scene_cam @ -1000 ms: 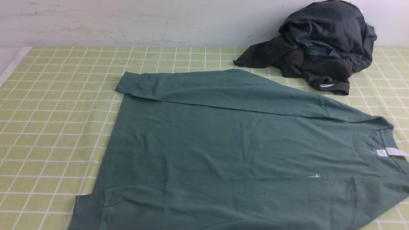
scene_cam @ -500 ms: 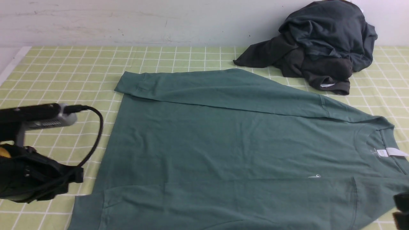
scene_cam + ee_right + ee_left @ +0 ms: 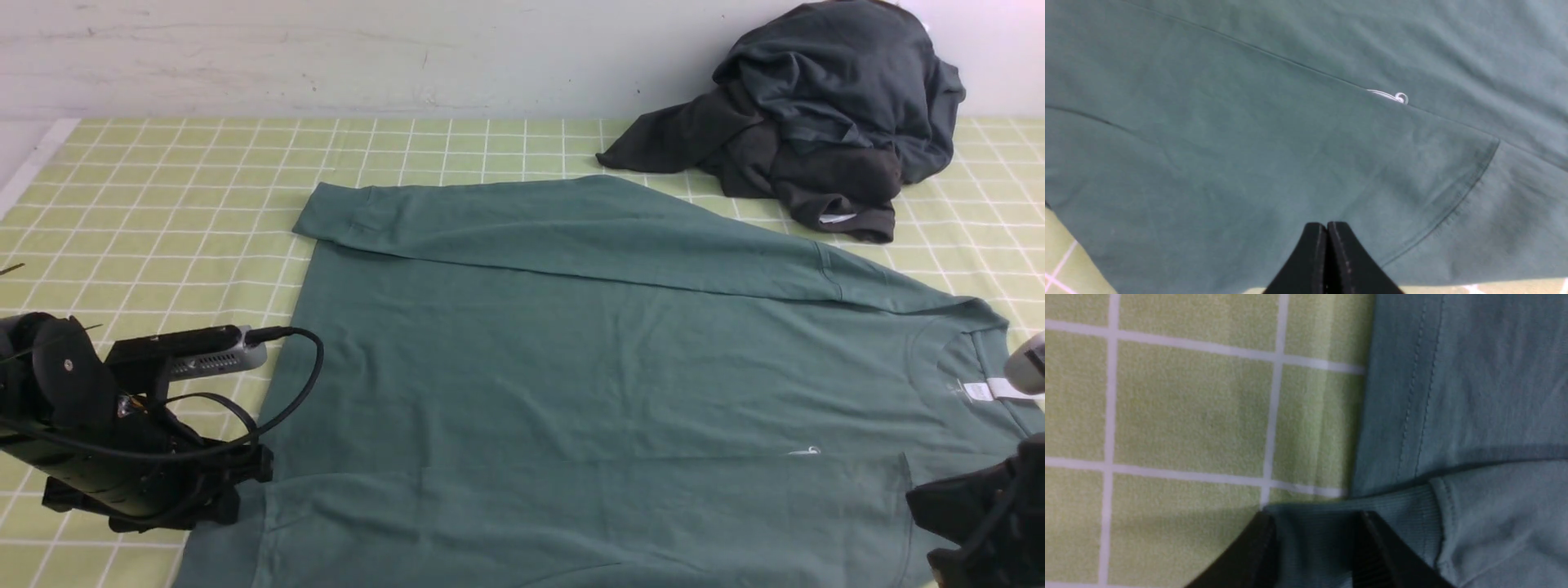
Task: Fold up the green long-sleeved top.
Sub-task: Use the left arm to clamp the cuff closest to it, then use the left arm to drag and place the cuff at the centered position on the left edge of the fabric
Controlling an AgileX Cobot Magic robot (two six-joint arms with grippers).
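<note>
Two grippers near my green top [image 3: 620,367]
Beside the dark clothes [image 3: 824,114], the top lies sleeves inward; my left gripper [image 3: 1314,522] is spread over its cuff, my right [image 3: 1326,228] clenched, empty.

Landmark: dark garment pile [image 3: 833,98], crumpled.
Worktop [image 3: 163,188]: light green with white grid lines, beneath the pile.
Wall [image 3: 367,57]: whitish, marked with faint scuffs, behind the pile.
</note>
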